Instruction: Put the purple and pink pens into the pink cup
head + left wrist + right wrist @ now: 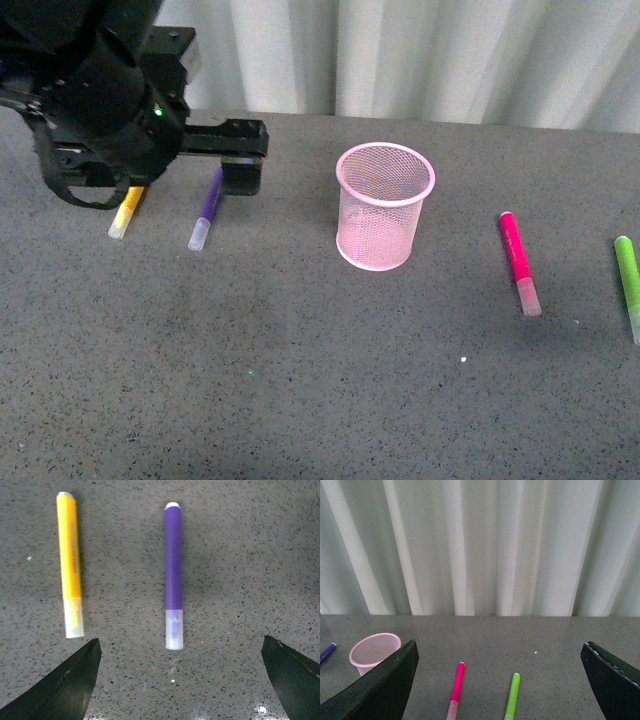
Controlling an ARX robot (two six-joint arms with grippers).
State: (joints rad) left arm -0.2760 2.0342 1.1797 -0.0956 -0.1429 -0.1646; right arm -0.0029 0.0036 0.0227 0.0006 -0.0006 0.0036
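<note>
The purple pen lies on the grey table left of the pink cup, with its frosted cap toward me. My left gripper hovers over it, open. In the left wrist view the purple pen lies just ahead of the left gripper, its cap end level with the wide-apart fingertips. The pink pen lies right of the upright mesh cup. The right gripper is open and empty, held above the table. In its view the pink pen and the pink cup show below.
A yellow marker lies beside the purple pen on its left, also seen as the yellow marker. A green marker lies at the far right, and the green marker is next to the pink pen. White curtain lines the table's far edge.
</note>
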